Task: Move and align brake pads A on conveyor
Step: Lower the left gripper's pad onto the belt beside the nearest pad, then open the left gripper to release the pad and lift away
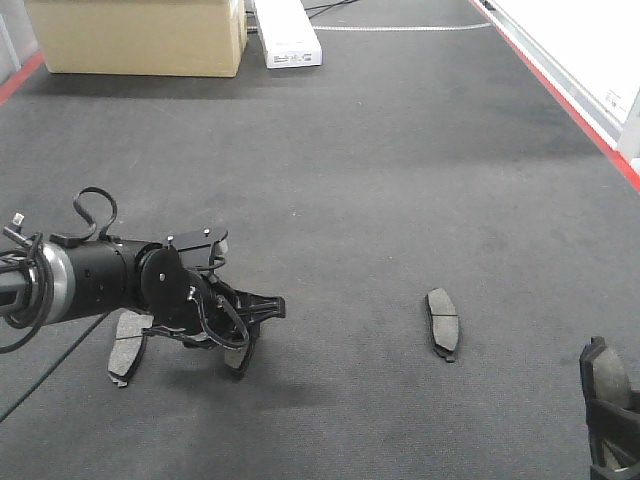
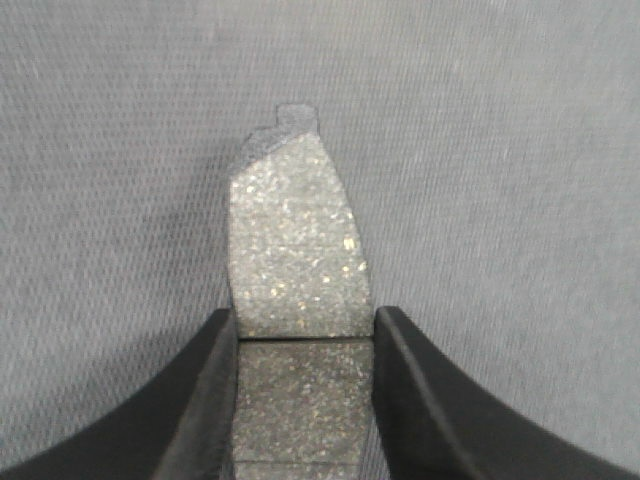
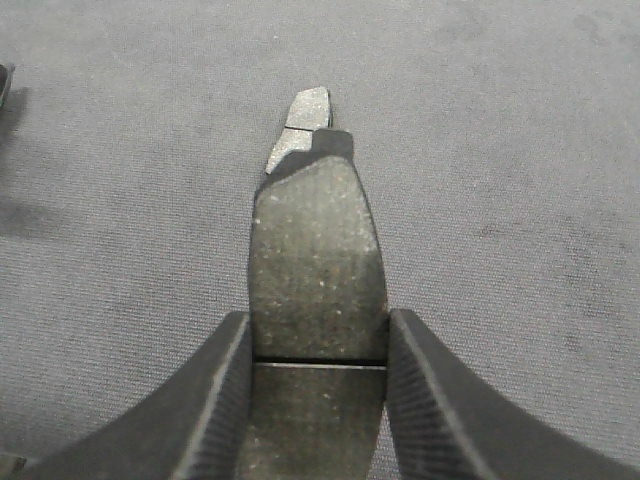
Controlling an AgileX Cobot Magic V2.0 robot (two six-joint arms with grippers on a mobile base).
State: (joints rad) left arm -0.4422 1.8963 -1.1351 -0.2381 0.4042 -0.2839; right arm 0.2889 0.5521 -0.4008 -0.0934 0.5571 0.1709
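Dark grey felt belt (image 1: 380,170) fills the shot, red edge strips (image 1: 570,105) on the left and right sides, cardboard box (image 1: 140,35) and a white unit (image 1: 288,35) at its far end.

Left gripper (image 2: 305,345), low over the belt at the near left, has its fingers closed on the sides of a brake pad (image 2: 295,250); in the wrist view the pad's long axis runs straight out ahead between the fingers. A second pad (image 1: 127,348) lies flat on the belt just beside that gripper.

Right gripper (image 3: 318,340), at the near right corner, likewise clamps a pad (image 3: 318,250), long axis pointing forward.

A fourth pad (image 1: 442,322) lies free on the belt between the two arms, long axis roughly near-to-far; the right wrist view shows it (image 3: 308,108) dead ahead, beyond the held pad's tip. Judged from this, the right arm is nearer the free pad and already in line w/ it, so its held pad likely goes down alongside, same heading.
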